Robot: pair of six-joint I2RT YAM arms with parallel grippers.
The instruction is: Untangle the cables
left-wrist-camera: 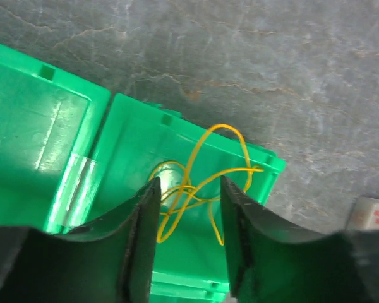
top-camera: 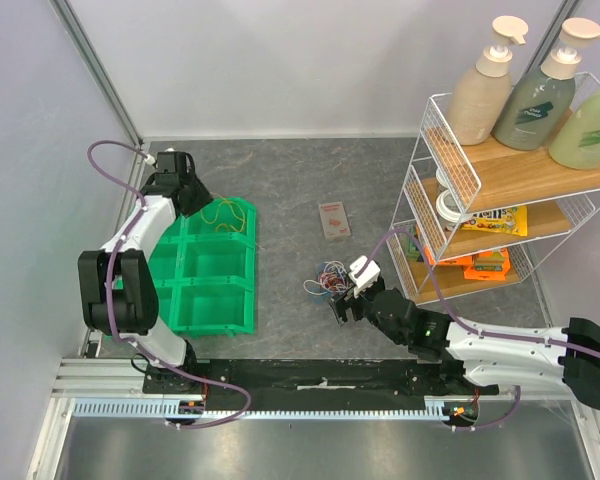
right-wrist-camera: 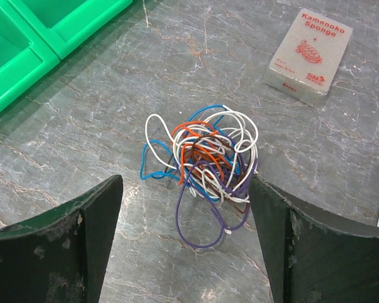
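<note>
A tangle of thin cables (right-wrist-camera: 205,158) in white, blue, orange, purple and brown lies on the grey table; it also shows in the top view (top-camera: 330,277). My right gripper (right-wrist-camera: 186,186) is open and hovers just near of the tangle, touching nothing; in the top view the right gripper (top-camera: 347,297) is right beside it. A separate yellow cable (left-wrist-camera: 205,183) lies looped in the far right compartment of the green bin (left-wrist-camera: 44,126), also seen from the top (top-camera: 223,215). My left gripper (left-wrist-camera: 189,189) is closing above that cable, which shows between the jaws.
The green divided bin (top-camera: 212,300) stands at the left. A boxed sponge (top-camera: 333,218) lies behind the tangle, also in the right wrist view (right-wrist-camera: 308,55). A white wire rack (top-camera: 500,190) with bottles and packets stands at the right, close to the right arm.
</note>
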